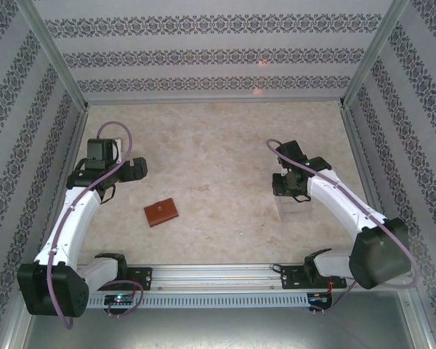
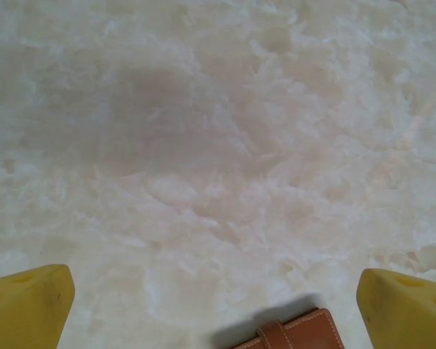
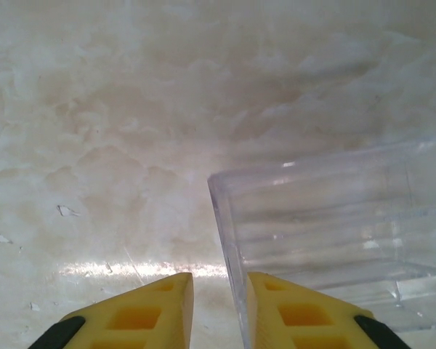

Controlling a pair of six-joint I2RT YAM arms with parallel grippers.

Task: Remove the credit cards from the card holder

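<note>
The small reddish-brown leather bifold card holder (image 1: 162,211) is lying flat on the pale marbled table (image 1: 225,160), left of centre and near the front edge; it is showing only its outer leather, and in the left wrist view its little brown closing tab (image 2: 274,336) is sitting across the edge, so I am judging it to be closed. The credit cards are, by that reckoning, sitting inside it with none taken out; the task is looking barely begun, with opening the holder and drawing out each card all left to do.

The left gripper (image 2: 214,283) is hanging just beside the holder on its far-left side, its yellow fingers (image 2: 29,309) spread as wide as they go and holding nothing; the holder's edge is lying just below the gap between them.

The right gripper (image 3: 219,280) is working well apart from the holder, over at the clear transparent plastic box (image 3: 334,218) on the right of the table; its fingers are standing close together astride the box's near wall, one outside and one seemingly inside; a sliver of gap is showing on the outer side, so I cannot tell whether they are pinching the wall.

The box is looking empty; I am guessing it is meant to receive the cards, though nothing in view confirms this.
</note>
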